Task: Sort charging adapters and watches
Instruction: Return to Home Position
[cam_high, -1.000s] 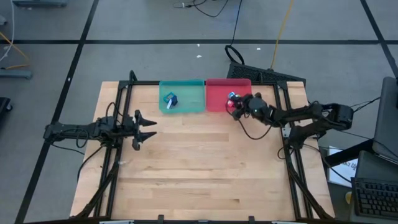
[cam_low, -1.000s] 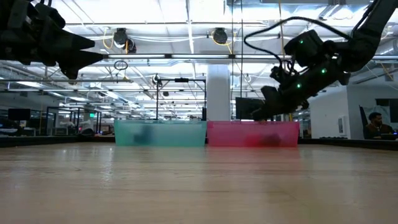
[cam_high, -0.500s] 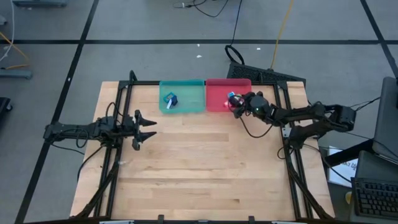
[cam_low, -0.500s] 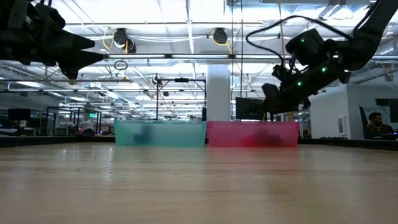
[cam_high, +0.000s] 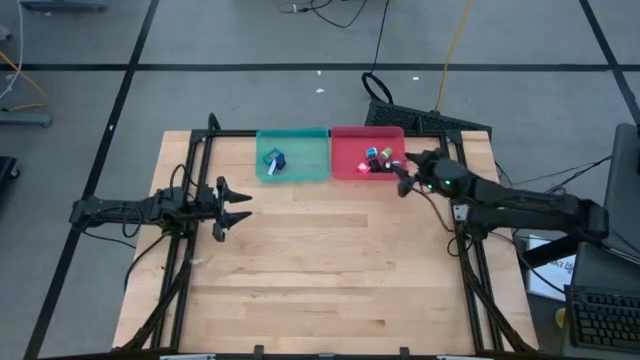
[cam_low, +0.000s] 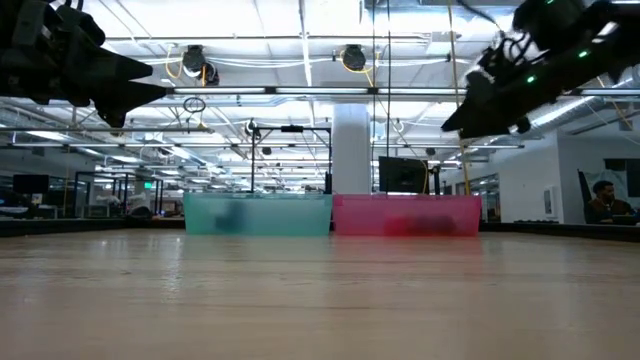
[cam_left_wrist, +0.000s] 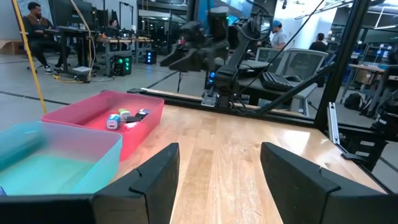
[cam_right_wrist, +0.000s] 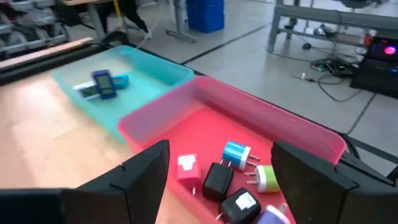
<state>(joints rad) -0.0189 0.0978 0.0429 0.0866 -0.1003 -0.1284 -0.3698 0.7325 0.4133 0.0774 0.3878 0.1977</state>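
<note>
Several charging adapters (cam_right_wrist: 217, 179), pink-white, blue, black and green, lie on the floor of the red tray (cam_high: 350, 165); they also show in the high view (cam_high: 376, 158) and the left wrist view (cam_left_wrist: 124, 117). The watches (cam_right_wrist: 102, 84) lie in the teal tray (cam_high: 300, 165). My right gripper (cam_high: 404, 173) hangs open and empty above the red tray's right end; it also shows in the low view (cam_low: 470, 115). My left gripper (cam_high: 245, 206) is open and empty above the table's left part.
The two trays stand side by side at the table's far edge, teal on the left, red on the right. A black frame (cam_high: 195, 180) runs along the table's left and right sides. Bare wood (cam_high: 330, 260) lies between the arms and the near edge.
My right gripper has drawn back from over the red tray toward the table's right edge and has risen. The adapters in the red tray, covered by it before, now show. My left arm has kept still.
</note>
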